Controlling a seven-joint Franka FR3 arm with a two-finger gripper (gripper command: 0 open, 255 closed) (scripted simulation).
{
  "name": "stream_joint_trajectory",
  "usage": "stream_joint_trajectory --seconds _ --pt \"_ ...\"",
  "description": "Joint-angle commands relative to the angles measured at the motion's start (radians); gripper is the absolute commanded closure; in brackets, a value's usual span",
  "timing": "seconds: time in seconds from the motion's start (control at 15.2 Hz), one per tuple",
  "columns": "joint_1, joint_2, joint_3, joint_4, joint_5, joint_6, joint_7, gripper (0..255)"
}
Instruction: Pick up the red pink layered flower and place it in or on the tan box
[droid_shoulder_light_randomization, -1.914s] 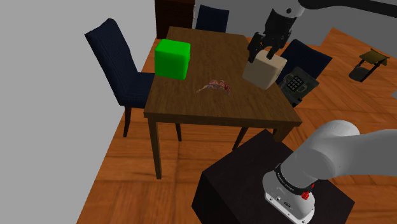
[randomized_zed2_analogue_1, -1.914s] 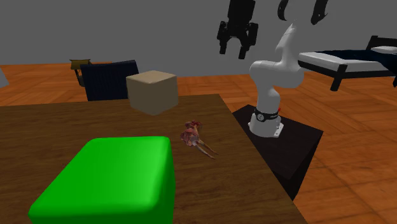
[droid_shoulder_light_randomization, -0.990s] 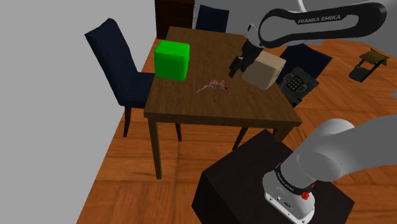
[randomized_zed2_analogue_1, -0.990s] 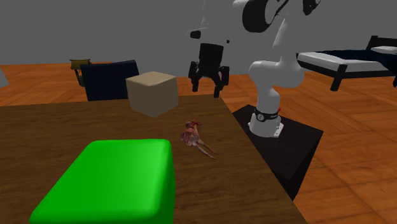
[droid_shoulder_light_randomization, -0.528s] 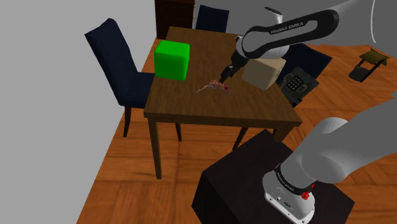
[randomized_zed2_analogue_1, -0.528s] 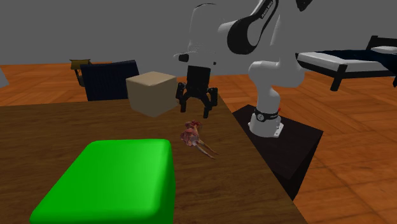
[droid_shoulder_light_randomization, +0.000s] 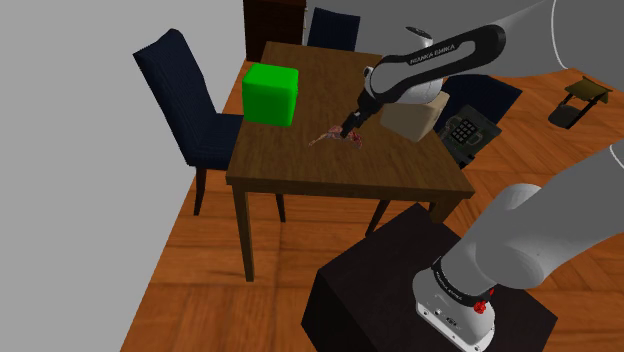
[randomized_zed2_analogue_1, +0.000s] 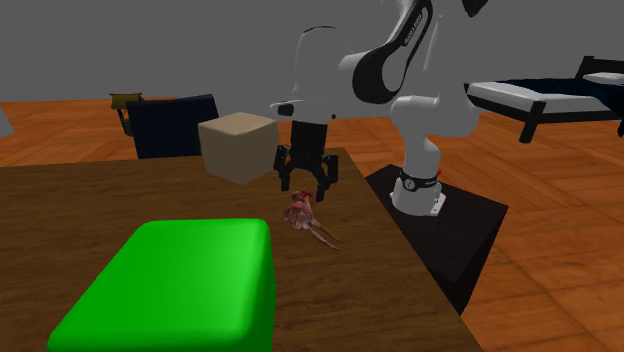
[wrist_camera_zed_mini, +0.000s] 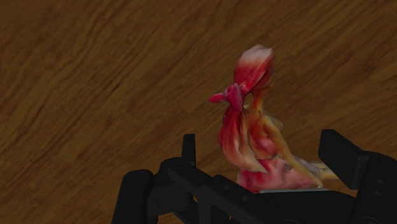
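Hand (randomized_zed2_analogue_1: 305, 189) spread over one flower (randomized_zed2_analogue_1: 299, 210), one tan box (randomized_zed2_analogue_1: 240, 147), one green block (randomized_zed2_analogue_1: 170, 285)

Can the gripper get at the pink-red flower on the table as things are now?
Probably yes. The gripper hangs right above the flower with open jaws, nothing lies between, and the tan box stands apart.

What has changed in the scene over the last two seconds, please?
The black two-finger gripper came down from high up near the tan box to just over the red-pink layered flower, open, grasping nothing. Flower, box and bright green block stayed put.
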Motion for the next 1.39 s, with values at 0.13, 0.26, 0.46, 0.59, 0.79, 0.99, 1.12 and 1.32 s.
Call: stream_joint_trajectory --seconds 0.13,0.26,0.46,0.59,0.79,0.99,1.12,1.32 --pt "0.001 0.003 0.0 -0.001 0.002 0.004 -0.001 0" --pt "0.001 0.003 0.0 -0.001 0.002 0.004 -0.001 0" --pt "0.001 0.003 0.0 -0.001 0.002 0.004 -0.001 255" --pt "0.001 0.003 0.0 -0.001 0.002 0.004 -0.001 255" --pt "0.001 0.003 0.0 -0.001 0.002 0.004 -0.001 255" --pt "0.001 0.003 0.0 -0.001 0.002 0.004 -0.001 255" --pt "-0.004 -0.015 0.005 0.012 -0.011 -0.025 0.011 255" --pt "-0.01 -0.039 0.011 0.033 -0.026 -0.069 0.027 255"
